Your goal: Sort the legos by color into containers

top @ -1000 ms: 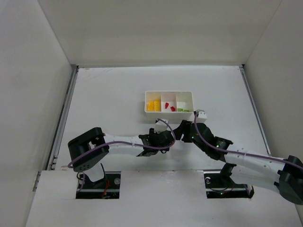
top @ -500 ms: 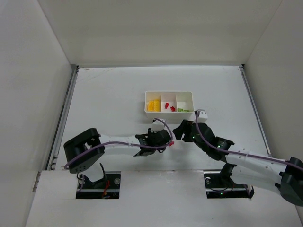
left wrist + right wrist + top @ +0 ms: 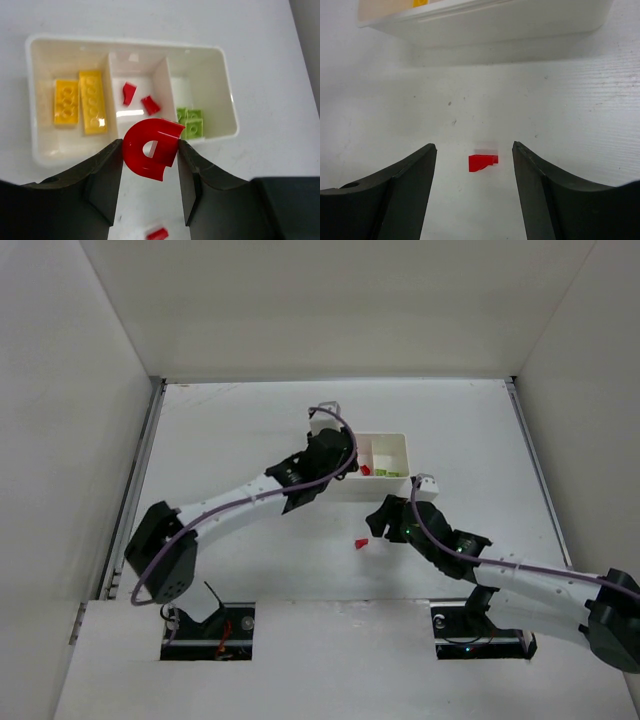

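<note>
From above, the left arm stretches out over the left part of the white tray (image 3: 407,455), and the left tool (image 3: 340,455) hangs over it, hiding that end. Small red pieces (image 3: 365,470) and green pieces (image 3: 390,473) show in the uncovered compartments. The right tool (image 3: 376,524) hovers above the bench (image 3: 220,440), nearer than the tray, with a loose red wedge (image 3: 362,542) just beside its tip.

The left wrist camera shows the left tool (image 3: 150,150) pinching a red half-disc (image 3: 152,147) between its two fingers, above the near wall of the tray (image 3: 125,41) at the middle compartment. The rounded edge of the half-disc turns toward the finger on the left of the picture and downward, and its straighter edge lies along the other finger. Two yellow bricks (image 3: 80,102) lie side by side in the left compartment, their long axes running away from the camera. Two small red pieces (image 3: 140,99) lie in the middle one and green pieces (image 3: 191,122) in the right one. The loose red wedge (image 3: 157,233) lies on the bench (image 3: 260,30) below the fingers.

In the right wrist view the right tool (image 3: 473,145) is spread wide. The loose red wedge (image 3: 483,162) lies on the bench (image 3: 570,100) below, between its fingers in the picture, touching neither, its long axis running across from one finger toward the other. The tray's near wall (image 3: 485,27) stands beyond.
</note>
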You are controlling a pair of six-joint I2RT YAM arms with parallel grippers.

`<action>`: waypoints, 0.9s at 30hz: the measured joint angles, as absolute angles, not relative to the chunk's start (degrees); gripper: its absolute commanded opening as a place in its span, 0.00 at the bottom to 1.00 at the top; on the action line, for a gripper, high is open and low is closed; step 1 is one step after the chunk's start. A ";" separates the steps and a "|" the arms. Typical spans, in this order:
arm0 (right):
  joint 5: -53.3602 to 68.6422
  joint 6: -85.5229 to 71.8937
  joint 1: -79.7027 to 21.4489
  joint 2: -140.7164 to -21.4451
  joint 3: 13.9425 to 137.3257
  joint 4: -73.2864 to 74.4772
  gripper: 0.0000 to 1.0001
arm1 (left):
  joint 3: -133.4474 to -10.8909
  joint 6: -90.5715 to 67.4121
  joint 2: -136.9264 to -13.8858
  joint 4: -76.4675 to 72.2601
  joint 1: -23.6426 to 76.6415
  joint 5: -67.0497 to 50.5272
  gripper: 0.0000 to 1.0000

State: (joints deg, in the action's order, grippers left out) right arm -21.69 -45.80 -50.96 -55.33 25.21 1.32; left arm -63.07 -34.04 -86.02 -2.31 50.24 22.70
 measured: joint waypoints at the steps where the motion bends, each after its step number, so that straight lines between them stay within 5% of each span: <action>1: -21.82 -45.93 -50.96 -55.51 25.21 1.32 0.68 | -65.63 -33.26 -88.82 -2.85 49.56 22.17 0.26; 8: -22.44 -46.39 -51.18 -57.14 25.21 1.83 0.78 | -77.06 -29.36 -104.53 -2.74 46.96 18.76 0.31; 16: -22.76 -46.59 -54.57 -59.72 25.26 2.92 0.85 | -77.43 -28.01 -107.39 -1.17 47.03 17.89 0.61; 27: -23.57 -46.26 -58.89 -74.76 30.28 4.03 0.68 | -69.67 -26.57 -88.55 -4.29 48.40 17.37 0.70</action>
State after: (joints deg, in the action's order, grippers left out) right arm -23.57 -46.26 -58.89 -74.76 30.28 4.03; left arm -69.67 -26.57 -88.55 -4.29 48.40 17.37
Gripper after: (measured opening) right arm 0.699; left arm 0.688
